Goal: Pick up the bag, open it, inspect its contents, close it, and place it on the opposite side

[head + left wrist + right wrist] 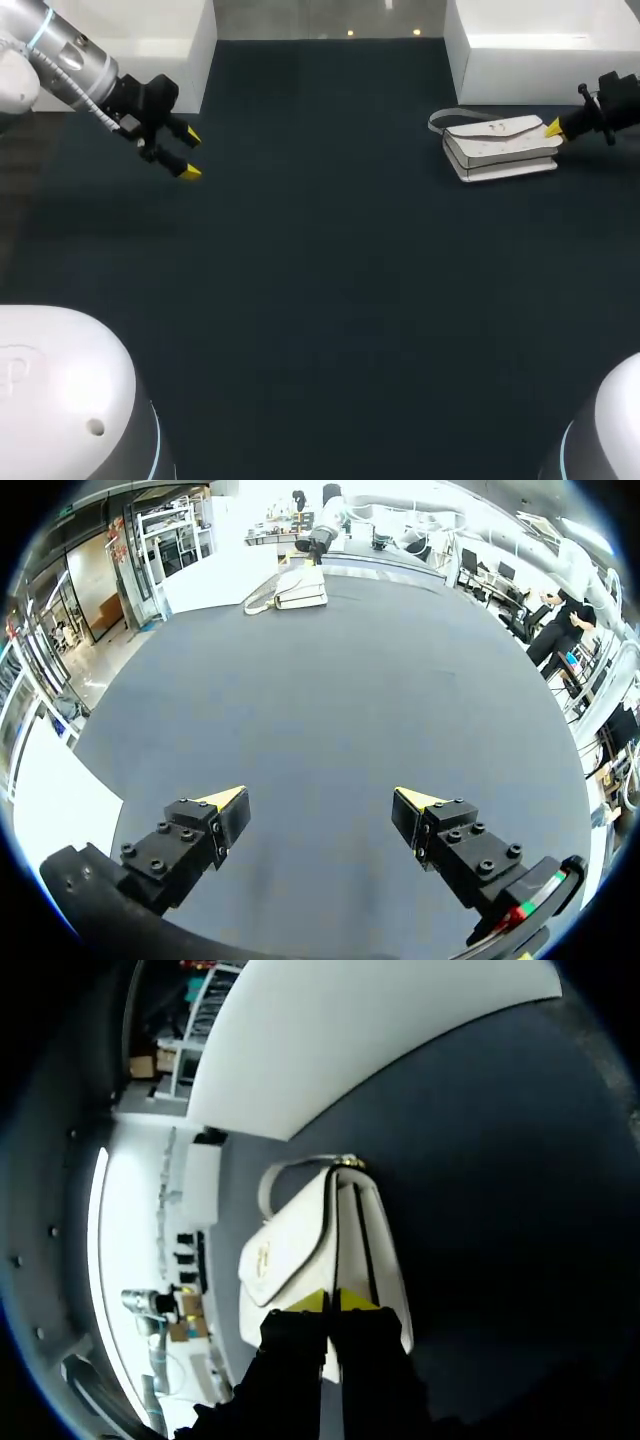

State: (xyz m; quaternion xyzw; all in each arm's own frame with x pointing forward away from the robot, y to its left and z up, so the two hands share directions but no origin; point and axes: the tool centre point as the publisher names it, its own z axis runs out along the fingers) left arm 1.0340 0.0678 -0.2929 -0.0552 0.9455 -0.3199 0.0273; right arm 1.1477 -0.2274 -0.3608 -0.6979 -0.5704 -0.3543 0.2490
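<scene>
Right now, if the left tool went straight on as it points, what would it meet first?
Probably the bare table short of the bag, since the left tool tilts downward; depth unclear.

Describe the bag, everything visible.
The bag is a white, leather-looking handbag with a front flap, a small clasp and a looped strap at the end toward the table's middle. Closed, it lies flat on the table at the far right, beside a white box. The right gripper sits at its outer end, tips together; whether it pinches the bag is unclear.
</scene>
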